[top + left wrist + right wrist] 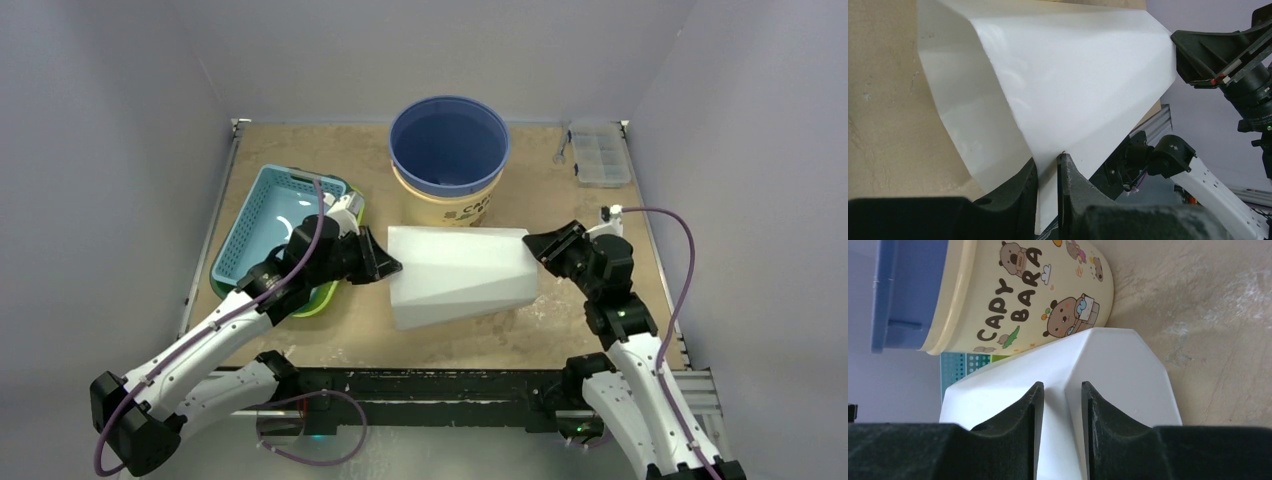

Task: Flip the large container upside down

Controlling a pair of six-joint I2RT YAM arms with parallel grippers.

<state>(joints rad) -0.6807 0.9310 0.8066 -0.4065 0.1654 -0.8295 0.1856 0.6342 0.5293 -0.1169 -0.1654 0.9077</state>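
large white container (460, 275) on its side in the middle of the table (580, 205), open end toward my left, left gripper (1048, 159) pinched tight on its rim wall, right gripper (1059, 387) fingers straddling the base edge, can't tell if clamped yet, capybara bucket (450, 150) just behind

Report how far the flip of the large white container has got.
Done: the white faceted plastic container is tipped onto its side, mouth toward the left arm. In hand: the left pincer pinches its rim wall, and the right pincer straddles an edge of its closed base; how firmly is unclear. Left: rotating it further until the open mouth faces down.
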